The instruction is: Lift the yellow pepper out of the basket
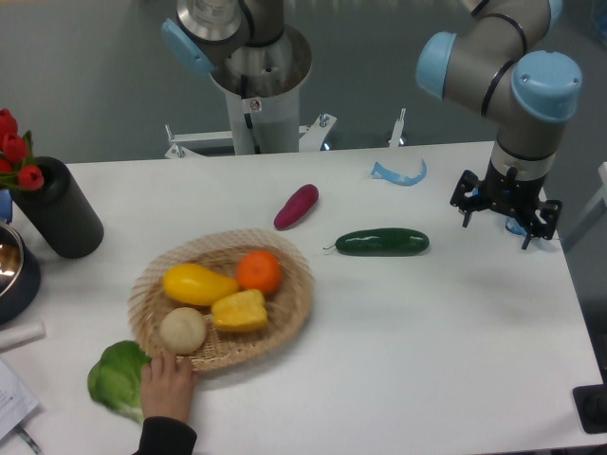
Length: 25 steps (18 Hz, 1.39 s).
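Observation:
The yellow pepper [240, 311] is blocky and lobed. It lies in the front middle of the tan wicker basket [299, 303], at the left front of the table. In the basket with it are a long smooth yellow vegetable [197, 283], a round orange [259, 271] and a pale round vegetable [182, 329]. My gripper [500, 225] hangs far off at the table's right, fingers pointing down, spread open and empty, well right of the basket.
A person's hand [169, 384] rests on the basket's front rim beside a green lettuce [116, 379]. A dark green cucumber [382, 243] and a purple vegetable [297, 207] lie between basket and gripper. A blue strip [398, 174], a black vase [59, 210] and a metal bowl [8, 270] stand around.

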Available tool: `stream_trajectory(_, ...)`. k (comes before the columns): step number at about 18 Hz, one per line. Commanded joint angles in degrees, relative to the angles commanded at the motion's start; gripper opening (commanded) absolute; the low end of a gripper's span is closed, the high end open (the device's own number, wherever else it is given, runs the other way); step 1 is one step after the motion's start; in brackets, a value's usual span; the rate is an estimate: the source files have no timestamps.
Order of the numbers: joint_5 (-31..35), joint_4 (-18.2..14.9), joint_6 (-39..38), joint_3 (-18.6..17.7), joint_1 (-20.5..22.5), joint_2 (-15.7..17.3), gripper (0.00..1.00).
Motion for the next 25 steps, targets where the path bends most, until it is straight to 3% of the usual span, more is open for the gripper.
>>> stream_trajectory(7, -1.23, 0.0, 0.0, -0.26, 0.09, 0.0, 1.0)
stream_trajectory(16, -3.42, 0.18, -1.49, -6.5, -0.96, 3.6, 1.0)
stream_trajectory(22, -4.66, 0.09, -3.87, -8.26, -5.7, 4.57, 1.0)
stream_trajectory(25, -4.4, -1.58, -5.18, -9.05, -8.52, 5.36, 1.0)
